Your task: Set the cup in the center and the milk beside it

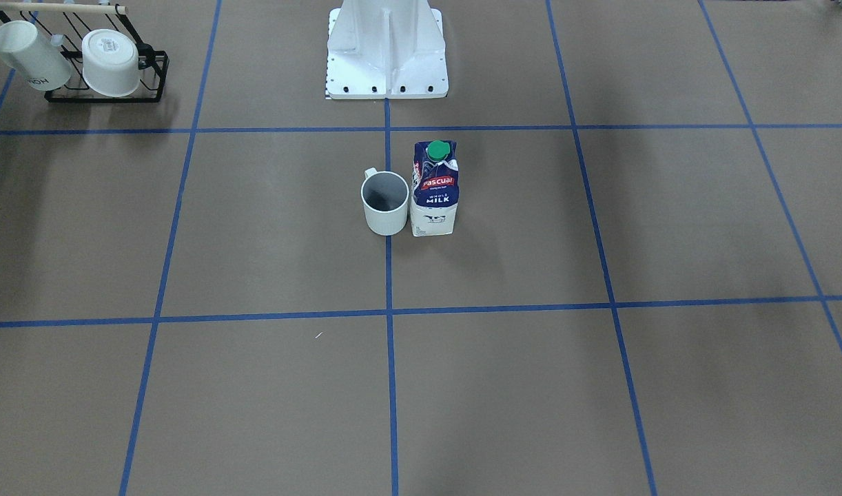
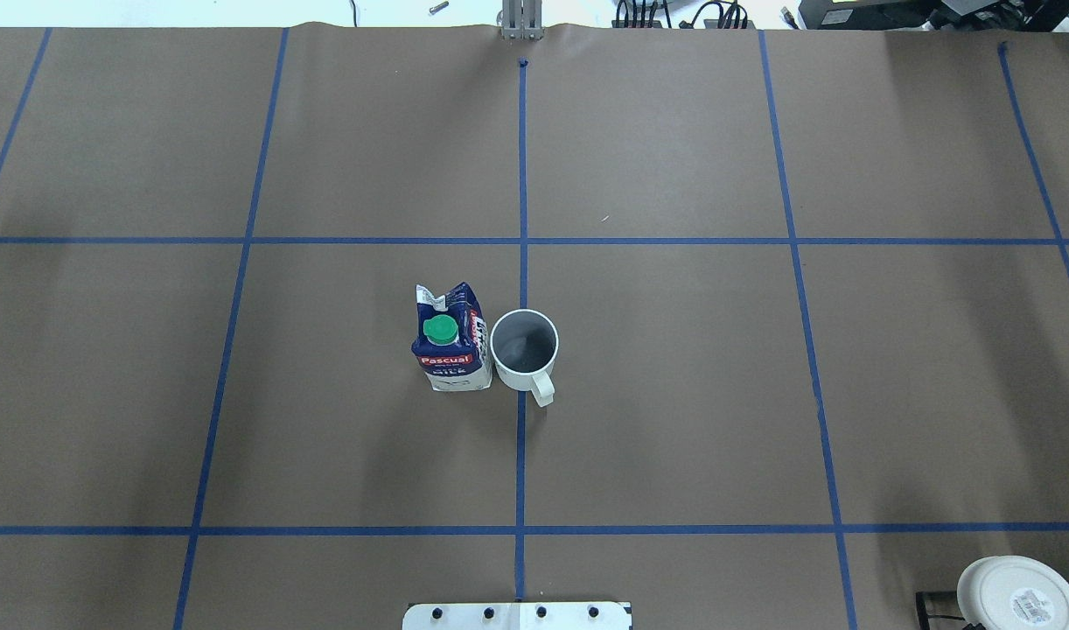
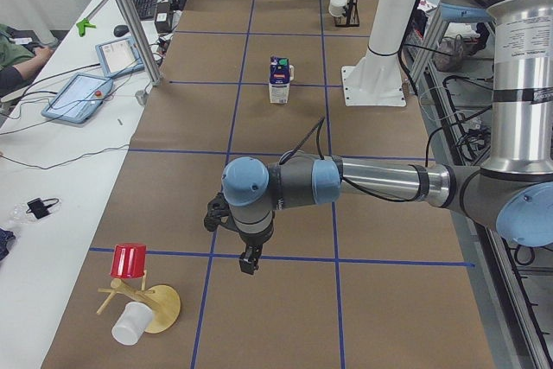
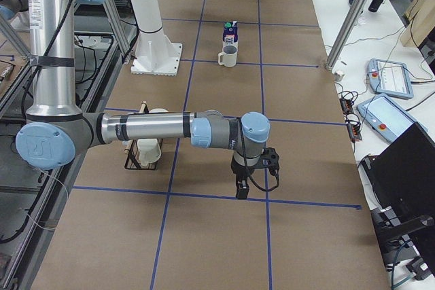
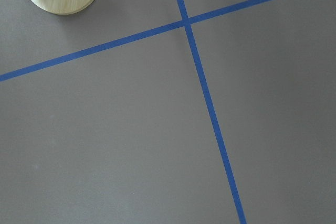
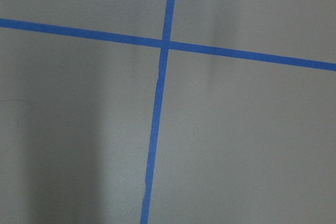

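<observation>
the cup [image 2: 524, 350] stands upright on the blue tape line [image 2: 520, 455] that splits the center [image 2: 674, 394], with its handle turned toward the robot's base. the milk [image 2: 451, 346] stands upright just beside it, on the robot's left side; whether they touch cannot be told. the left gripper [image 3: 248, 261] hangs over a tape line far from both, near a wooden stand [image 3: 154, 304] bearing a red cup [image 3: 130, 260]. the right gripper [image 4: 241, 188] hangs low at the other end, near a wire rack [image 4: 139, 157]. the right gripper's fingers stand wide open; how wide the left gripper's fingers stand cannot be told.
</observation>
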`<state>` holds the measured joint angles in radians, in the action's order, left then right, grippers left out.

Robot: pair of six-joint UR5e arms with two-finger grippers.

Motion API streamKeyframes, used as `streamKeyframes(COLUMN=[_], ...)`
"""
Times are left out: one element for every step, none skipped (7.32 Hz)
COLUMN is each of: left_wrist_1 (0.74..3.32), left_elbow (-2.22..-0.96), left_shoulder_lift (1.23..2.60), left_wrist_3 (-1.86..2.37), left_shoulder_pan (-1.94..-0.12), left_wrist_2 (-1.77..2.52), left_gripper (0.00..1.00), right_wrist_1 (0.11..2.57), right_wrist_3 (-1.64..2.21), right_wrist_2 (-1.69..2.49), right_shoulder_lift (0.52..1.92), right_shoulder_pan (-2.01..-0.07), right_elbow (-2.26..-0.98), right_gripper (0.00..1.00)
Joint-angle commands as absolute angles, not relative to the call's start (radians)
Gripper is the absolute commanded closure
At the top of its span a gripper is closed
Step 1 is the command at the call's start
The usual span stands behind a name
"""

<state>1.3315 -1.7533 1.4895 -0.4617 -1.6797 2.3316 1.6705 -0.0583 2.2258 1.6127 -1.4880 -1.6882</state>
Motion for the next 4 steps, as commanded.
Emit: streamKeyframes(left_wrist_1=[1.333,1.333,1.335,1.335], left_elbow=[-1.753,-1.753,-1.752,-1.752], left_shoulder_lift=[1.489,1.489,1.489,1.489], left_wrist_3=[-0.462,-0.462,-0.462,-0.462], left_shoulder_pan=[-1.680,-1.680,-1.680,-1.680], left_wrist_2=[2.332,2.332,2.332,2.333], left_gripper=[0.01,0.01,0.01,0.01], right_wrist_1=[1.671,1.671,1.671,1.671], right_wrist_3=[-0.060,-0.060,-0.058,-0.058], right_wrist_2=[2.226,2.226,2.227,2.227], right_shoulder_lift=[1.618,1.621,1.623,1.623], right_shoulder_pan=[-1.488,-1.488,-1.488,-1.486], right_elbow=[-1.687,-1.687,-1.684,-1.681], right_gripper=[0.00,0.00,0.00,0.00])
